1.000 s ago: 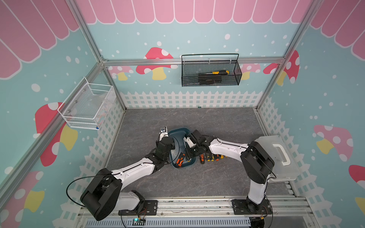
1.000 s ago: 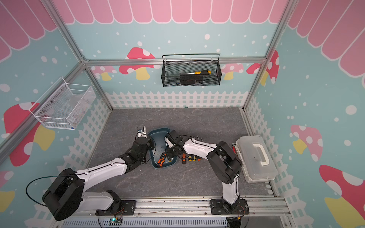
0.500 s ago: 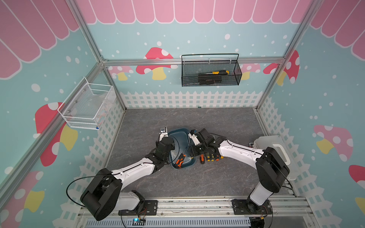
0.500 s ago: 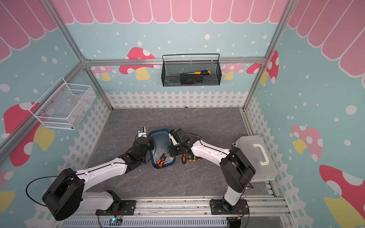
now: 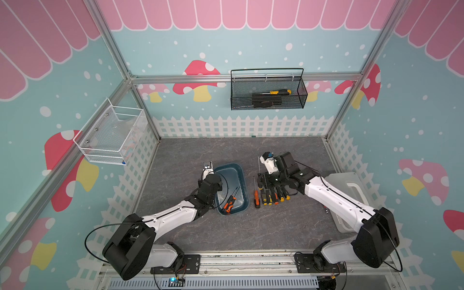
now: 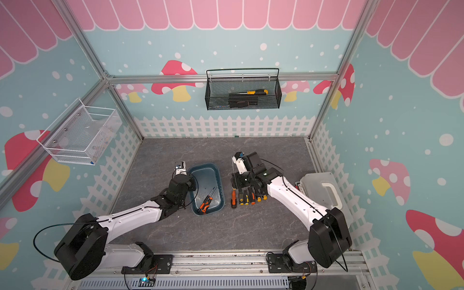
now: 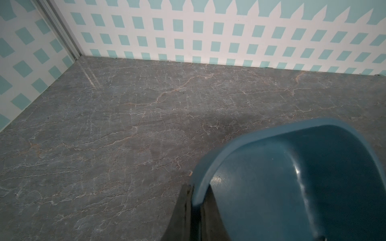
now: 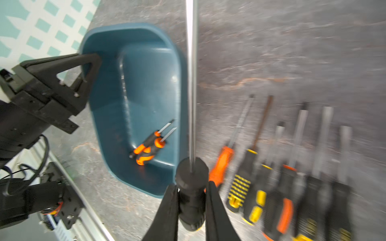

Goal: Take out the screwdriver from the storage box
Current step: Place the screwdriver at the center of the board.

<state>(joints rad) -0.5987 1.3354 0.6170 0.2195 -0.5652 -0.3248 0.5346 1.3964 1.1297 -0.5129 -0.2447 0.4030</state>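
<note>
Left wrist view recorded the left gripper [image 7: 195, 196] closed on the rim of the storage box [image 7: 261, 167], one finger outside the wall and one inside. In both top views the left arm [image 5: 173, 216] lay low and stretched from its base at the near left of the table [image 5: 200, 155]. It ran forward and rightward, wrist turned down at the box's left long side. The box sat on the table between the two arms. Two small orange-and-black screwdrivers [image 5: 229, 202] lay side by side in its near end.

Just right of the box, outside it, the right gripper [image 8: 192, 187] was clamped on the black handle of the screwdriver [image 8: 192, 83], whose long steel shaft pointed toward the rear wall. It was clear of the table. A row of screwdrivers [image 5: 270, 197] lay on the table beside it, handles toward the near edge; the right wrist view rendered them blurred. The right arm [image 5: 334, 203] reached from the near right, forward and leftward, wrist bent down over that row. A translucent case [image 5: 351, 178] stood by the right wall, partly hidden under the arm.
</note>
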